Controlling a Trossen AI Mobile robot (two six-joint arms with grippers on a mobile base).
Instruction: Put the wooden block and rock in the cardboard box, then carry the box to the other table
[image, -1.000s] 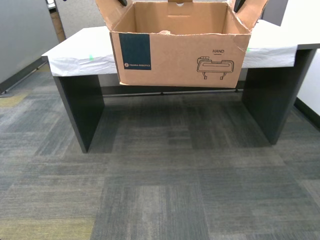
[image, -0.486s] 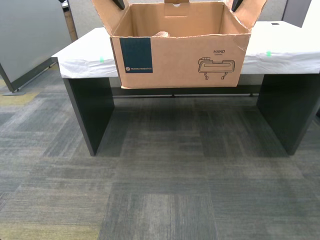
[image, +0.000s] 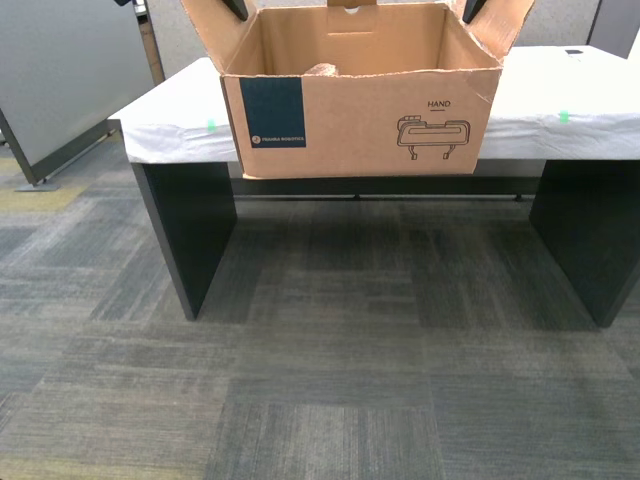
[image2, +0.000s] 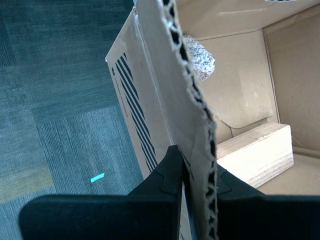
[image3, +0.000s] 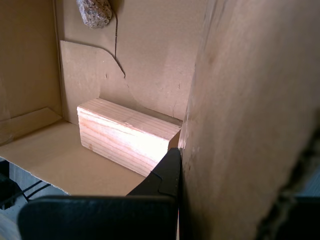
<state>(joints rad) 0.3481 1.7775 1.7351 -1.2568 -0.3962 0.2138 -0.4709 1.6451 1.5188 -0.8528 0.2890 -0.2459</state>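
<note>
My second tool (image2: 192, 182) is clamped on a side flap of the cardboard box (image: 360, 120); my first tool (image3: 181, 175) pinches the opposite flap; the wooden block (image3: 127, 134) lies flat on the box floor, the rock (image3: 94, 11) apart from it; the box hangs before the other surface's (image: 170, 110) front edge.

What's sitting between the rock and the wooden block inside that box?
Nothing: only bare cardboard box floor lies between the rock and the wooden block, as the first wrist view shows.
</note>
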